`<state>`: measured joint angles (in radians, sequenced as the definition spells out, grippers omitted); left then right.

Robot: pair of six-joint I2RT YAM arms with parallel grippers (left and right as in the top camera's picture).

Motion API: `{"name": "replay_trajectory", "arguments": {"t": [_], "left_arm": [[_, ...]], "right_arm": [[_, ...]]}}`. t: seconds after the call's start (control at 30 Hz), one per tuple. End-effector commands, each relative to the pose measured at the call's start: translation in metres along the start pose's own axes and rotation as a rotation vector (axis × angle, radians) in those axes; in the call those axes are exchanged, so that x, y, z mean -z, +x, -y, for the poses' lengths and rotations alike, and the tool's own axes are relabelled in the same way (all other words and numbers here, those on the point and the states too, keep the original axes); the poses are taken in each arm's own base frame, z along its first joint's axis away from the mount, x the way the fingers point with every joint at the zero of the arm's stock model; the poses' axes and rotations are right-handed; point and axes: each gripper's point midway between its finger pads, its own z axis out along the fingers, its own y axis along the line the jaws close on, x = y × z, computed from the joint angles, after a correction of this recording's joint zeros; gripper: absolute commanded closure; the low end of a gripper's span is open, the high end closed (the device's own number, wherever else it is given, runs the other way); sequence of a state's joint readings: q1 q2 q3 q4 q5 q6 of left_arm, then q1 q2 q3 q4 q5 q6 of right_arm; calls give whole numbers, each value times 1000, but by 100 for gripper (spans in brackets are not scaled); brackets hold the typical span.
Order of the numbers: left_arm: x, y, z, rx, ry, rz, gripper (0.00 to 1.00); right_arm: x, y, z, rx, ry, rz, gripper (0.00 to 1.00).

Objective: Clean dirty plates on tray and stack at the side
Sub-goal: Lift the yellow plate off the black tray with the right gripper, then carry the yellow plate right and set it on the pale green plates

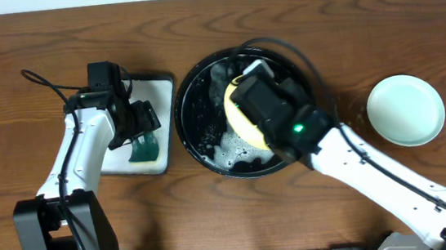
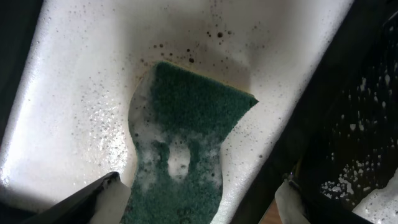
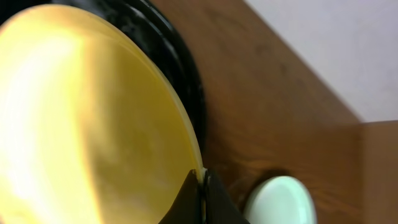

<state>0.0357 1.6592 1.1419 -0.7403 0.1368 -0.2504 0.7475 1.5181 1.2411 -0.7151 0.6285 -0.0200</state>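
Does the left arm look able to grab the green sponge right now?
Likely yes. The left gripper hangs open just above the sponge, which lies uncovered in the white tray; the right gripper, clamped on the yellow plate over the black tray, is well clear.

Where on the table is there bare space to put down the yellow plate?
Bare wood lies between the black tray and the mint plate, and at the far left corner. The white tray is crowded by the left hand and sponge.
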Motion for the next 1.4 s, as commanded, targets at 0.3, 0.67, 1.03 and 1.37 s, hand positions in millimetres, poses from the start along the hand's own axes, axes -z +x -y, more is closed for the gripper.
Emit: {"name": "replay_trajectory", "arguments": {"t": [0.3,0.67,1.03,1.37], "left_arm": [[1,0,1,0,8,-4,19],[1,0,1,0,8,-4,19],[1,0,1,0,8,-4,19],[1,0,1,0,8,-4,19]], "right_arm": [[-6,5,18,-230,-156,-40,99],[-20,26,66,-686,-352,-121,99],[-54,138,193,-1170,-308,-240,99],[-74,270,234,-1448,-88,-478,99]]}}
